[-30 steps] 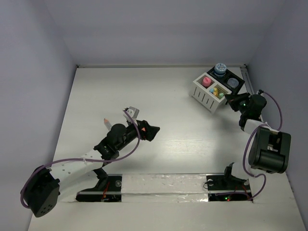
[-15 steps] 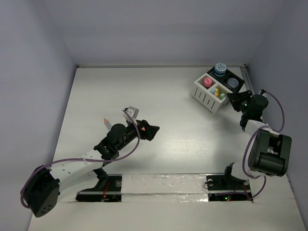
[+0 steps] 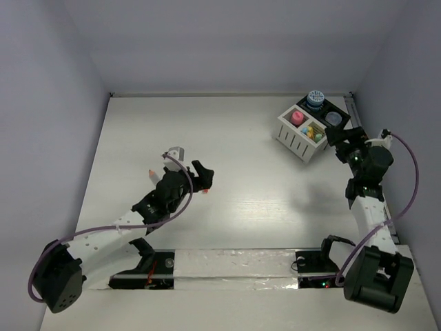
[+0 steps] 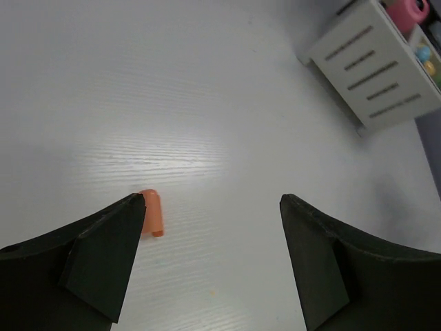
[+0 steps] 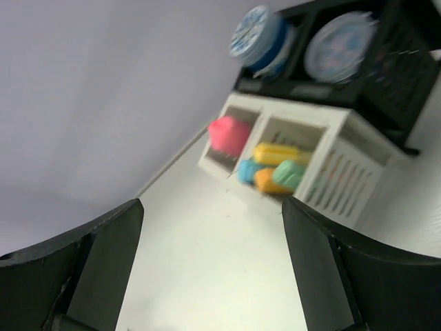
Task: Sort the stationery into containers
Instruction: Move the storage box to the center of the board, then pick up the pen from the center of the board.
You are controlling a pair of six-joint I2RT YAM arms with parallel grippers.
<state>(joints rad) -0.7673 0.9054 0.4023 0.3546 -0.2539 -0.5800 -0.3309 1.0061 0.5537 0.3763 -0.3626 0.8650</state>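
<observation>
Although the box (image 3: pixel 301 135) at two o'clock holds several sticks (image 5: pixel 279 155), an orange stick (image 4: pixel 151 213) lies unsorted by the spread left gripper's (image 4: pixel 212 207) nine-o'clock finger; the right gripper (image 5: pixel 210 207) gapes empty.

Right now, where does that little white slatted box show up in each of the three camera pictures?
Top external: the white slatted box sits upper right.
Left wrist: top right corner, slats facing the camera.
Right wrist: centre right, blurred.
Shared landmark: the pink cap inside it.
</observation>
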